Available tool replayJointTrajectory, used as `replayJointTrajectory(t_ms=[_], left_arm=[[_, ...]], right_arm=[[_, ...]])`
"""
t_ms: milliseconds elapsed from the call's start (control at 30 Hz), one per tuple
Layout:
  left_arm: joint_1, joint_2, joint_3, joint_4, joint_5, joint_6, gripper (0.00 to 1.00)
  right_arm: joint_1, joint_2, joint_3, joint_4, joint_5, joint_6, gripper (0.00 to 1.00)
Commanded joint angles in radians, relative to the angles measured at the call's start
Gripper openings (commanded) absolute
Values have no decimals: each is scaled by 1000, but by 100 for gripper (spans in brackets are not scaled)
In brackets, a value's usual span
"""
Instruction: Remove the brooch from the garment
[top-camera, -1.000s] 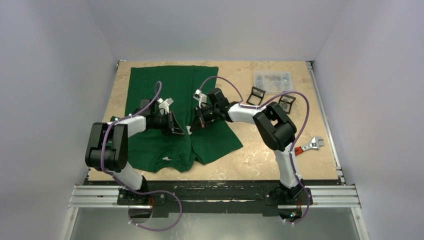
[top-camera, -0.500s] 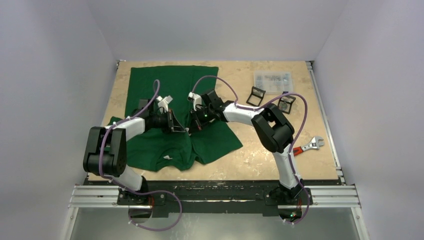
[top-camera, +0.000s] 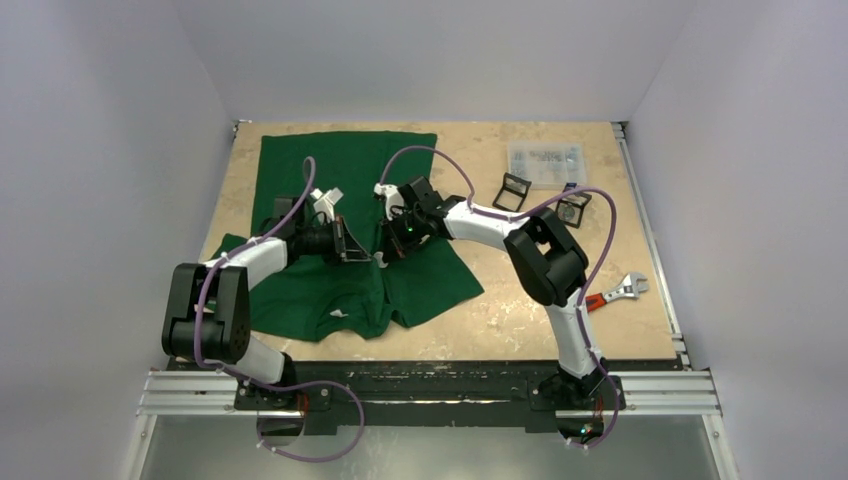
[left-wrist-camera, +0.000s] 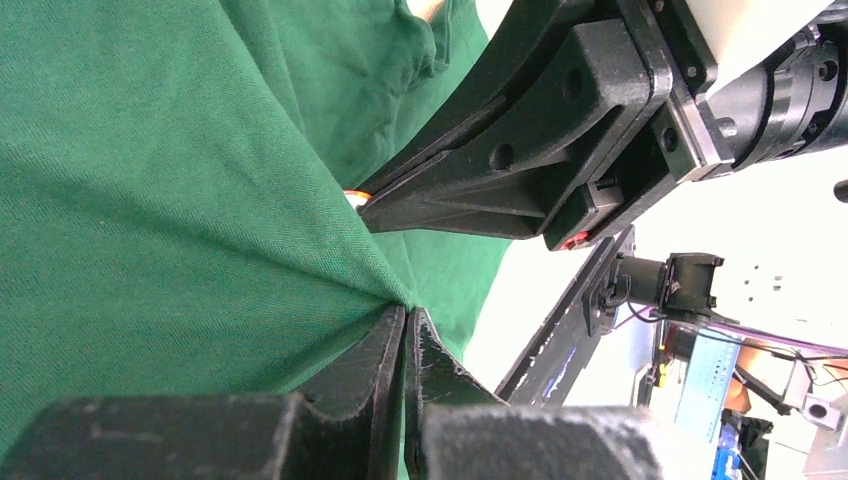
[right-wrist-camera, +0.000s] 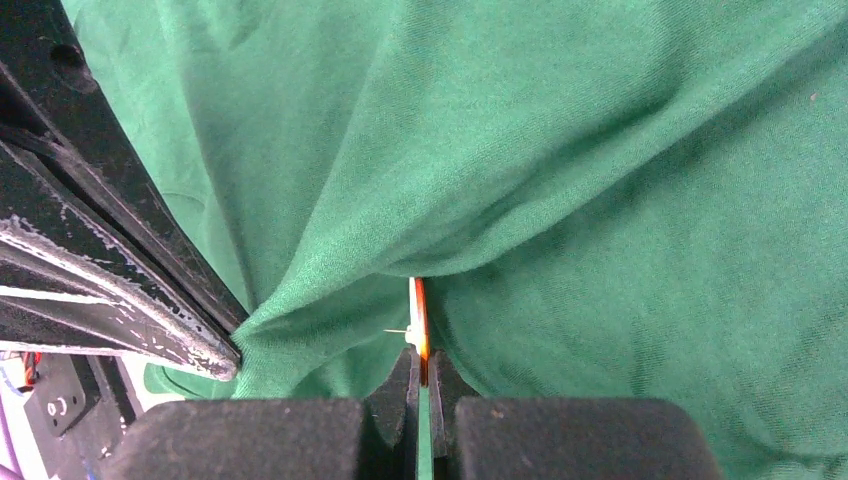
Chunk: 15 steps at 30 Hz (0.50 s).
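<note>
Left fingers (left-wrist-camera: 380, 370) pinching garment (left-wrist-camera: 150, 200) | right fingers (right-wrist-camera: 402, 385) clamped on brooch (right-wrist-camera: 420, 310) | risk: thin brooch slipping free, garment tearing under pull

- No word, brand or number can be read in any view.
- The white label (top-camera: 338, 315) on the green T-shirt (top-camera: 340, 170) is too small to read (only a pale speck).
- A blue strip (left-wrist-camera: 701, 375) bears fine marks, too blurred to make out.

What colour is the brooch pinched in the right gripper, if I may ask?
The brooch shows orange, edge-on; the right wrist view shows it best.
</note>
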<state>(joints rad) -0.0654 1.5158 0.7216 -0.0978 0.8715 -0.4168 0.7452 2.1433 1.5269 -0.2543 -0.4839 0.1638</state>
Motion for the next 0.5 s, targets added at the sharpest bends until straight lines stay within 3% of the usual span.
replayJointTrajectory(t_ms=[0,300,467], left_arm=[[9,-36,3,-25,14,24,0],[10,-11,39,-128,-59,93,2],[10,-29,62,-130,-9,119,39]], right_arm=[[-2,-64,32,-32,29,-35,0],[-61,-129,11,-39,-41,-21,0],[-119,-176,-32,22,-201,34,0]])
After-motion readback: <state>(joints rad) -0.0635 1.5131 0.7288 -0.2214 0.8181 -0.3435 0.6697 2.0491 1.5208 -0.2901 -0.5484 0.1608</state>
